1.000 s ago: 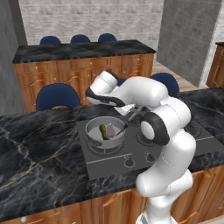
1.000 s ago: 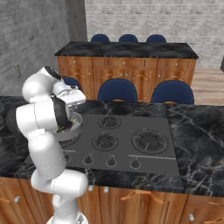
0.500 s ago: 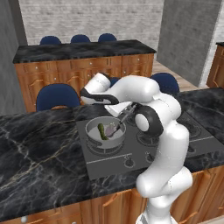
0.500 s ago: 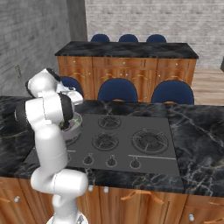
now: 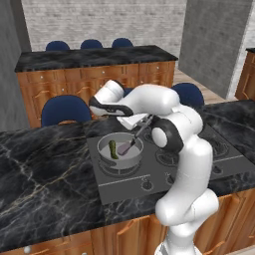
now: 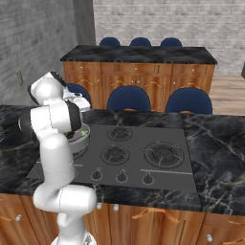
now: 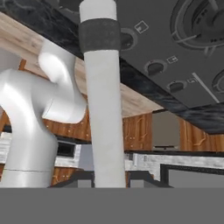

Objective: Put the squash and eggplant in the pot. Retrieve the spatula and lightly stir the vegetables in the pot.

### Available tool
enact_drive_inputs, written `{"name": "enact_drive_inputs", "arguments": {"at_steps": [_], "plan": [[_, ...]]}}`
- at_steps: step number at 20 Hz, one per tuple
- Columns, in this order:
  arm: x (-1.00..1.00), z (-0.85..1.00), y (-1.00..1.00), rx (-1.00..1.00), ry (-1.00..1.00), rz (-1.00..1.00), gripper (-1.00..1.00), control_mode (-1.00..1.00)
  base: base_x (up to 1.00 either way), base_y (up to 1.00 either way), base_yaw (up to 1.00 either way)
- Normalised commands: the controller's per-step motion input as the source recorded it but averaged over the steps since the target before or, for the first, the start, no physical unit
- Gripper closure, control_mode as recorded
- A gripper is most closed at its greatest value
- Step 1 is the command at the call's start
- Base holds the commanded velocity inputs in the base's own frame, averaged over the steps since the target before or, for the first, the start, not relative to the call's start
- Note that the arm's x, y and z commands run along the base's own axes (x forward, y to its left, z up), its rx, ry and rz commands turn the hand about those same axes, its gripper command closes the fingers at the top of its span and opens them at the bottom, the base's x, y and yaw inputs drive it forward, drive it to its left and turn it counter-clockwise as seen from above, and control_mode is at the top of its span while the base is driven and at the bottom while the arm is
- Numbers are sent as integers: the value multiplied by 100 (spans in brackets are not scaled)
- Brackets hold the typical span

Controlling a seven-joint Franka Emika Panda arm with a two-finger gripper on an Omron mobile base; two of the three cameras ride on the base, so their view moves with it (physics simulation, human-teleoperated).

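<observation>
The grey pot (image 5: 105, 143) sits on the stove's front left burner. Inside it the dark green squash (image 5: 113, 149) lies on the left. A purple patch beside it is the eggplant (image 5: 124, 149). My gripper (image 5: 141, 121) hangs above the pot's right rim, shut on the spatula (image 5: 136, 134). The spatula slants down into the pot, and its lower end touches the eggplant. In the hand view the white spatula handle (image 7: 103, 109) with a dark band runs up from the gripper (image 7: 110, 178). In the right base view my arm covers most of the pot (image 6: 82, 139).
The black stovetop (image 5: 199, 159) has several burners and a row of knobs (image 6: 121, 176) along its front. Dark marble counter (image 5: 40, 169) lies on both sides. Blue chairs (image 5: 64, 109) and a second counter (image 5: 94, 56) stand behind.
My hand has shifted a little to the left above the pot with the spatula in it. The spatula's lower end has moved inside the pot. The squash has shifted a little to the left.
</observation>
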Motion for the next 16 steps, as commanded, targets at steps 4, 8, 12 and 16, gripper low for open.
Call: {"name": "enact_drive_inputs", "arguments": {"at_steps": [4,8,12,16], "plan": [[-1,8,2,4,-8,4,100,-100,0,0,0],[-23,27,0,9,-16,0,100,-100,0,0,0],[36,-40,35,0,-1,0,100,-100,0,0,0],[13,-55,3,0,0,0,100,-100,0,0,0]]}}
